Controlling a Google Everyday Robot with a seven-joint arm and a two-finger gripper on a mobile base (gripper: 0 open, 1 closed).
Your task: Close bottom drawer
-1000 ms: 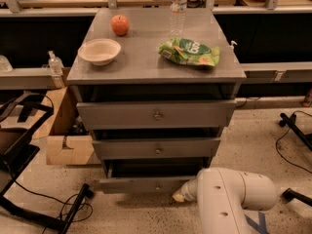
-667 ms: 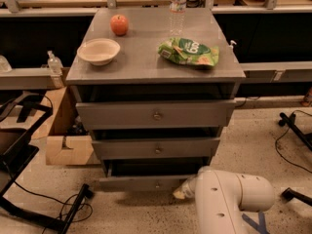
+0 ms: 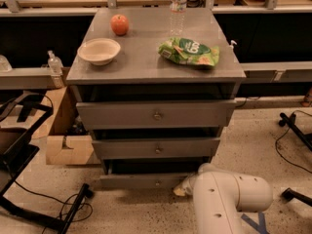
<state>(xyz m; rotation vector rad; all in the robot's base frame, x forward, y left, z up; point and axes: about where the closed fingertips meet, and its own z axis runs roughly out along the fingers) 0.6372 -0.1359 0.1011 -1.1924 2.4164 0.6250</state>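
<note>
The grey cabinet [image 3: 156, 67] has three drawer fronts, each with a small round knob. The bottom drawer [image 3: 141, 181], the narrowest front, is pulled out a little, with a dark gap above it. My white arm [image 3: 229, 199] comes in from the lower right. My gripper [image 3: 181, 188] is at the right end of the bottom drawer's front, low near the floor; it looks to be touching it. Only its yellowish tip shows beside the arm's body.
On the cabinet top stand a white bowl [image 3: 99, 50], a red apple [image 3: 120, 24], a green chip bag [image 3: 190, 51] and a water bottle [image 3: 178, 4]. A cardboard box [image 3: 66, 140] sits left of the cabinet. A black stand with cables [image 3: 29, 179] lies at the lower left.
My arm has shifted slightly left toward the drawer front. The bottom drawer has moved in slightly.
</note>
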